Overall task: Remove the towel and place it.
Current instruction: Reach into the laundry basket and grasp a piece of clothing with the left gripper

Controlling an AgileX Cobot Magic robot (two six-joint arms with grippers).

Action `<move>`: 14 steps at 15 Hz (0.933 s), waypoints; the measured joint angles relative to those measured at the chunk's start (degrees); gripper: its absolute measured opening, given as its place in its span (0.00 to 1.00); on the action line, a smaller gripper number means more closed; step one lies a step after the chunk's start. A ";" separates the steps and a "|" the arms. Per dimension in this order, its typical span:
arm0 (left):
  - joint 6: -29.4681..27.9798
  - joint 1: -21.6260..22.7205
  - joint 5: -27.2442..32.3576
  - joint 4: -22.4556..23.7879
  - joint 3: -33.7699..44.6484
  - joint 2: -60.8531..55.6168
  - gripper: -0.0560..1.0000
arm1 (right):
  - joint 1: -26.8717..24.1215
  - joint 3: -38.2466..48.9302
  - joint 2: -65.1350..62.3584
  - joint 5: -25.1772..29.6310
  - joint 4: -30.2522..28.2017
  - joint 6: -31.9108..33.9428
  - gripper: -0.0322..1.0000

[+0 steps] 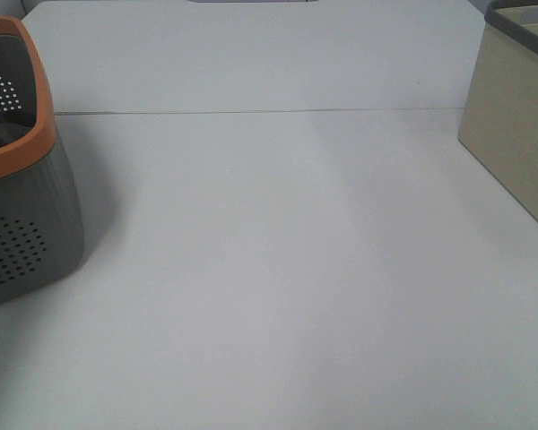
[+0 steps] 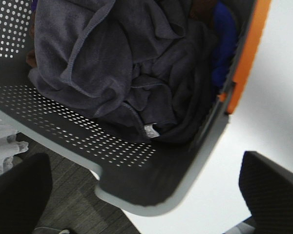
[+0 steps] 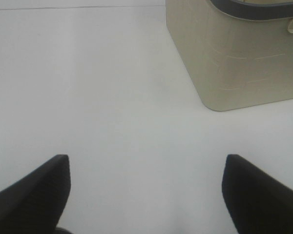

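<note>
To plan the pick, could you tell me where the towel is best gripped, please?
On the towel, pinch the raised stitched fold, coming down into the open basket: it lies crumpled between the walls, so that ridge probably offers the easiest bite.

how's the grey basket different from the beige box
The grey basket has perforated walls and an orange rim; the beige box has plain walls and a dark grey rim. The basket holds the crumpled towel; the box's inside is hardly visible. Both stand upright on the white table.
</note>
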 joint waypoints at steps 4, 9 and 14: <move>2.98 0.00 -4.53 5.84 -9.40 13.35 0.98 | 0.00 0.00 0.00 0.00 0.00 0.00 0.76; 8.19 0.00 -9.22 8.19 -15.41 32.72 0.96 | 0.00 0.00 0.00 0.00 0.00 0.00 0.76; 11.00 0.00 -10.83 8.77 -15.81 38.85 0.86 | 0.00 0.00 0.00 0.00 0.00 0.00 0.76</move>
